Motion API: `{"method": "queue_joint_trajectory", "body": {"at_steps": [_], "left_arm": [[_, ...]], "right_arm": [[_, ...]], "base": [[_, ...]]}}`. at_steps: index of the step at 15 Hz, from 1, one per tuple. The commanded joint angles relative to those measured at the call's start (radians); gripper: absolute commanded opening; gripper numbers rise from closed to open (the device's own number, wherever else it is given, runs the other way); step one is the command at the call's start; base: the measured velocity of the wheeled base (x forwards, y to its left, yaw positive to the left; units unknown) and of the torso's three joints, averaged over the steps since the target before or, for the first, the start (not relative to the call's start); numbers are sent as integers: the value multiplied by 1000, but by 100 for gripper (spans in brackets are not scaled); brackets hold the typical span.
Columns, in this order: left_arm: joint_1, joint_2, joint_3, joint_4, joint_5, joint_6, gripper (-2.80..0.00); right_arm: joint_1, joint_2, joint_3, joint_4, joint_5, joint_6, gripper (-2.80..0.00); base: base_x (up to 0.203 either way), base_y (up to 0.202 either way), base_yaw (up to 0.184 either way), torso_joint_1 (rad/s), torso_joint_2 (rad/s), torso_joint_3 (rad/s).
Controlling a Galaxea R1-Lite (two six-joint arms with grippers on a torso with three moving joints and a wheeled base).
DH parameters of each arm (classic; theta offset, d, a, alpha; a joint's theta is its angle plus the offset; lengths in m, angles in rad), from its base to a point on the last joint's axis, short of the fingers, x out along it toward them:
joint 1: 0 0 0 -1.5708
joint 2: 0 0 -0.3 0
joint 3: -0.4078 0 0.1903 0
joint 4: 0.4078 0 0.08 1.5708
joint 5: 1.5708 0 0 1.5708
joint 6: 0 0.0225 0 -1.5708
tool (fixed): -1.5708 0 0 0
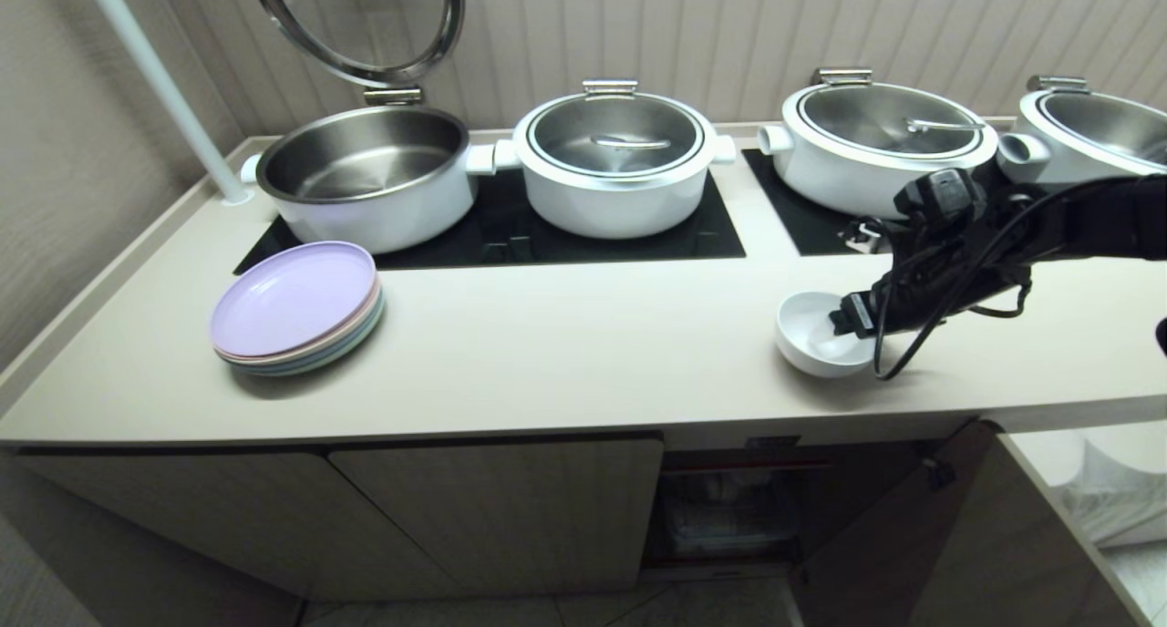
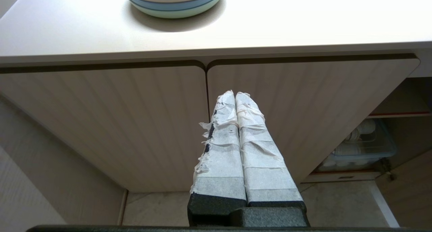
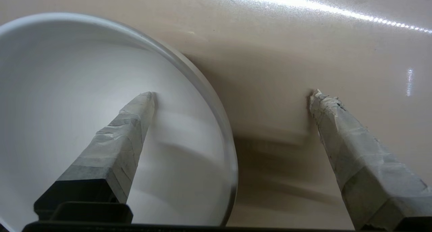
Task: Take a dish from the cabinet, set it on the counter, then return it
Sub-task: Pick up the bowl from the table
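White dish straddled, r. pincer wide.

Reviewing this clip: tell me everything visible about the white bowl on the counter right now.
The dish is a small plain white round bowl, glossy like ceramic, empty, upright on the beige counter near its front edge, in front of the right-hand pots. The open right gripper straddles its rim, one finger inside the bowl, the other outside over the counter. No contact is discernible.
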Motion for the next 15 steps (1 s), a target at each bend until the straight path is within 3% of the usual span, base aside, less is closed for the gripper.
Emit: {"method": "queue_joint_trajectory", "body": {"at_steps": [1,8,9,15], "left_arm": [[0,0,0,0,0,0,-280],[0,0,0,0,0,0,-280],[0,0,0,0,0,0,-280],[0,0,0,0,0,0,-280]], "right_arm": [[0,2,-1,-3,2,-1,0],[11,9,-27,-5,4,0,0],[11,9,-25,-4,4,-1,-280],[12,9,-24,-5,5,3,-280]], "base": [[0,0,0,0,0,0],[0,0,0,0,0,0],[0,0,0,0,0,0],[0,0,0,0,0,0]]}}
